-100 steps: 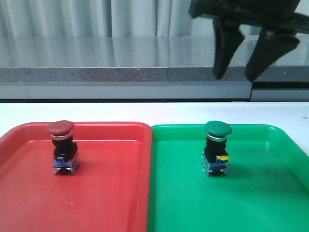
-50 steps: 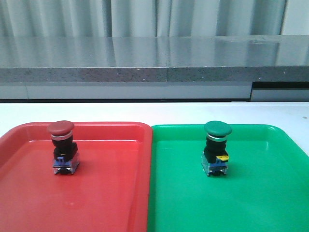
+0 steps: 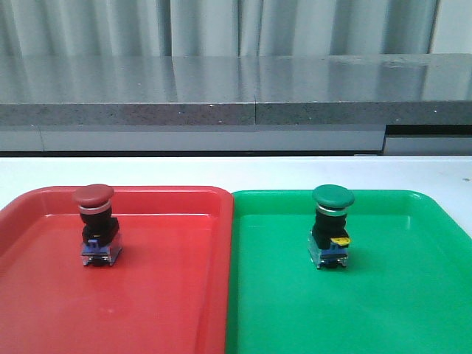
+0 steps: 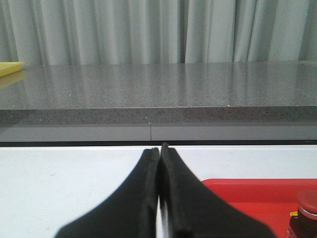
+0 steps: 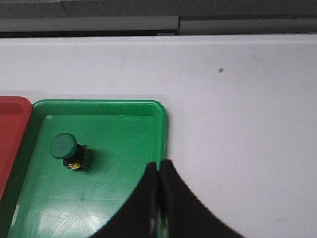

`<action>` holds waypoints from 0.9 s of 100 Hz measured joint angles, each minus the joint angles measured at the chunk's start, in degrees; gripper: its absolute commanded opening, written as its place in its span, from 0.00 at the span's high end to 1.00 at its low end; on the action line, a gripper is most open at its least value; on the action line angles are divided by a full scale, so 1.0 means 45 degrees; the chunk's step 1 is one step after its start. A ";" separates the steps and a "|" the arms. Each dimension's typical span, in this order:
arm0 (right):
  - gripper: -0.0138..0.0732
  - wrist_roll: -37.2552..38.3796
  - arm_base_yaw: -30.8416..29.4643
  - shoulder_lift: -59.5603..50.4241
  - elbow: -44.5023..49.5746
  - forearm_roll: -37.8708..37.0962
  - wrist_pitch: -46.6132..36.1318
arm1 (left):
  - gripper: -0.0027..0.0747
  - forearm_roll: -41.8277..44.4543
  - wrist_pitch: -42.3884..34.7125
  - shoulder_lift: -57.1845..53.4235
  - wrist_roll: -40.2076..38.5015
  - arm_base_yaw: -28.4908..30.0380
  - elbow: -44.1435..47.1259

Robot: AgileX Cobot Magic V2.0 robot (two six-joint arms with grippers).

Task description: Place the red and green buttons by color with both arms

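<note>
A: Red mushroom-head push-button (image 3: 95,225) upright inside the red plastic tray (image 3: 169,295), near its far-left part. Green mushroom-head push-button (image 3: 330,226) upright inside the green plastic tray (image 3: 398,295), toward its far side. Each cap on its matching colour; sorting apparently complete.

B: Beyond the trays, bare white tabletop (image 3: 236,171), then a grey speckled stone ledge (image 3: 192,114), then pale curtains (image 3: 221,26). Neither arm visible from the front.

A: Any risk from here?

B: Little, probably. Both buttons top-heavy, broad cap over narrow blue-and-clear base, so liable to tip if a tray gets nudged by a low arm sweep. Smooth tray floors, likely slippery too.

A: And the pincers?

B: Left gripper (image 4: 159,151): black fingers pressed together, no gap, nothing between them, above the white table just beside the red tray's corner; red cap (image 4: 308,203) off to one side, untouched. Right gripper (image 5: 159,166): likewise closed tip to tip, empty, high over the green tray's rim (image 5: 163,116), well apart from the green button (image 5: 68,151).
</note>
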 measured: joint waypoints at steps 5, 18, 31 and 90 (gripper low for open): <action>0.91 0.0133 -0.0157 -0.0596 0.0260 -0.0161 0.0000 | 0.99 0.0000 0.0000 0.0000 0.0000 0.0000 0.0000; 0.91 0.0362 -0.0462 -0.2095 0.1020 -0.0471 0.0000 | 0.99 0.0000 0.0000 0.0000 0.0000 0.0000 0.0000; 0.91 0.0388 -0.0543 -0.3626 0.1667 -0.0521 -0.0148 | 0.99 0.0000 0.0000 0.0000 0.0000 0.0000 0.0000; 0.91 0.0390 -0.1159 -0.8867 0.3603 -0.2224 -0.1105 | 0.99 0.0000 0.0000 0.0000 0.0000 0.0000 0.0000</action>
